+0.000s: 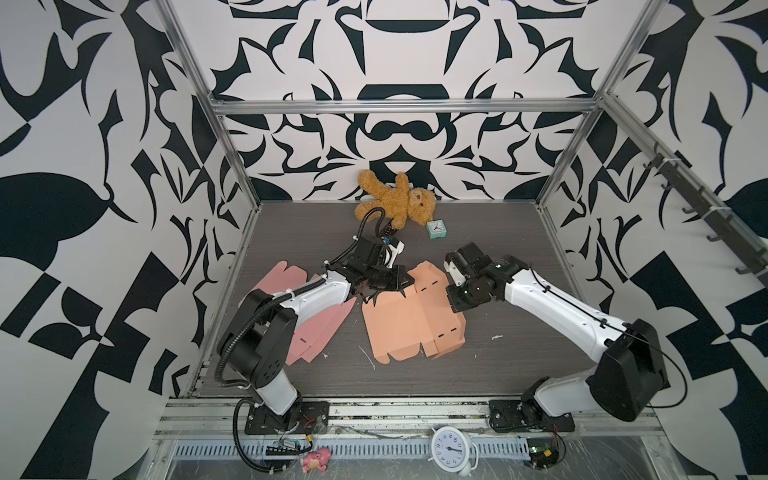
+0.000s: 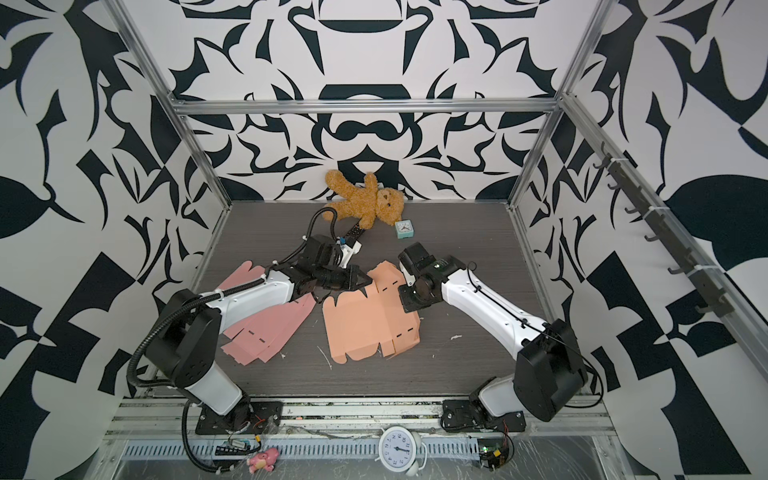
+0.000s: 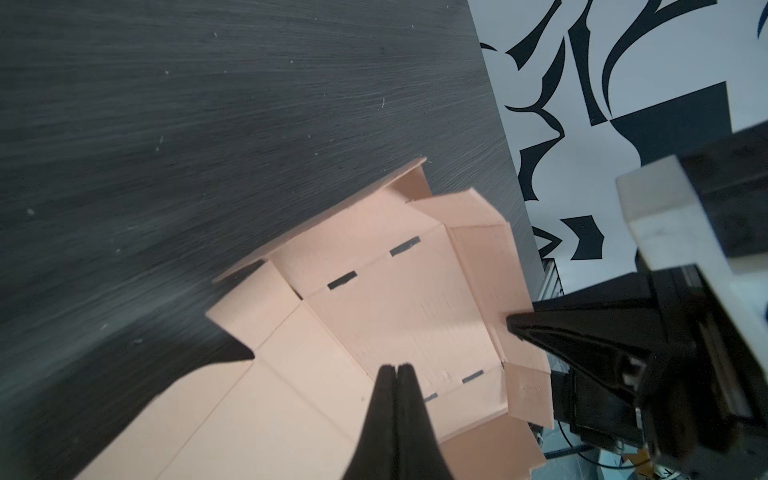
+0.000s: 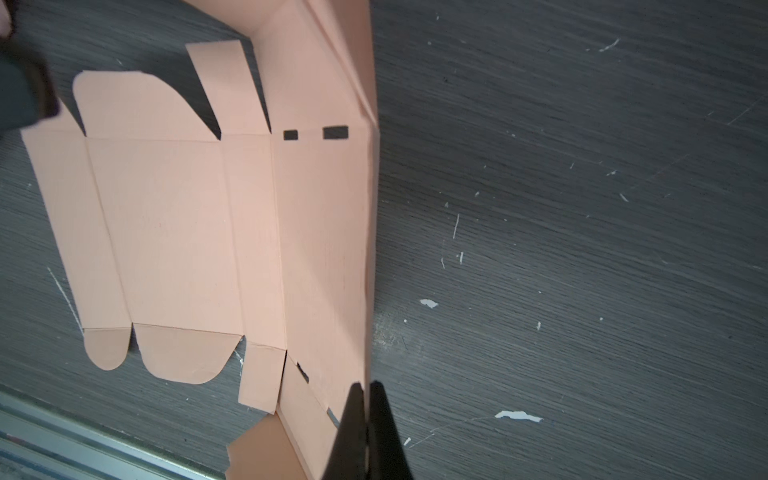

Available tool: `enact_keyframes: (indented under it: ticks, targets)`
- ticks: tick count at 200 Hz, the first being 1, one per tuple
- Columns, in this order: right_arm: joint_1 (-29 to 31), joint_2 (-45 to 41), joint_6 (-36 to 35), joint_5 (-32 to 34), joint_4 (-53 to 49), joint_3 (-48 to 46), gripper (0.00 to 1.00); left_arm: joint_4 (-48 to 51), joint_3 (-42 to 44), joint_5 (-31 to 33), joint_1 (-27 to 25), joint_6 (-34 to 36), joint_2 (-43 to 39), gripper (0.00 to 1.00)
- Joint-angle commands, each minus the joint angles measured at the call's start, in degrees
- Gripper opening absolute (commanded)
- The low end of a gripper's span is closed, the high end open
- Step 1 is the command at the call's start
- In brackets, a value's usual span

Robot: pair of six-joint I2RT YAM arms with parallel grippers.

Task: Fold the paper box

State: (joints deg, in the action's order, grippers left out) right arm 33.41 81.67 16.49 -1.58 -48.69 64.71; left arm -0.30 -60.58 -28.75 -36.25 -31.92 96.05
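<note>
Right wrist view: your right gripper pinches paper box raised edge, crease running straight ahead of jaws; left gripper closed over flat part, possibly gripping nothing.

Left arm, right arm: white shells, black joints, black end effectors (corrugated cable on left).

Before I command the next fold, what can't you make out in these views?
The left gripper: shut, but whether paper sits between its tips is hidden by the fingers in the left wrist view; blurred at the frame edge in the right wrist view.
The orange box blank: its edge under the right gripper is covered by that gripper in both top views.
The pink blanks: partly under the left arm in both top views.
</note>
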Motion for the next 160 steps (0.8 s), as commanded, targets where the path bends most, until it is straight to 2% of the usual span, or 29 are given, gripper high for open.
enact_keyframes:
  ticks: [1, 79, 160]
  targets:
    - [0.6, -1.6, -0.2, 1.4, -1.3, 1.8, 0.00, -2.3, -2.5, 0.2, -1.2, -1.4, 2.6, 0.03]
    - [1.6, -2.5, 0.0, 0.7, -0.9, 1.6, 0.00, -3.6, -10.1, 3.3, -1.2, -3.2, 11.3, 0.01]
    - [1.9, -3.0, 0.0, 0.4, -0.5, 0.4, 0.00, -1.1, -14.8, 4.8, -1.5, 0.2, 12.9, 0.02]
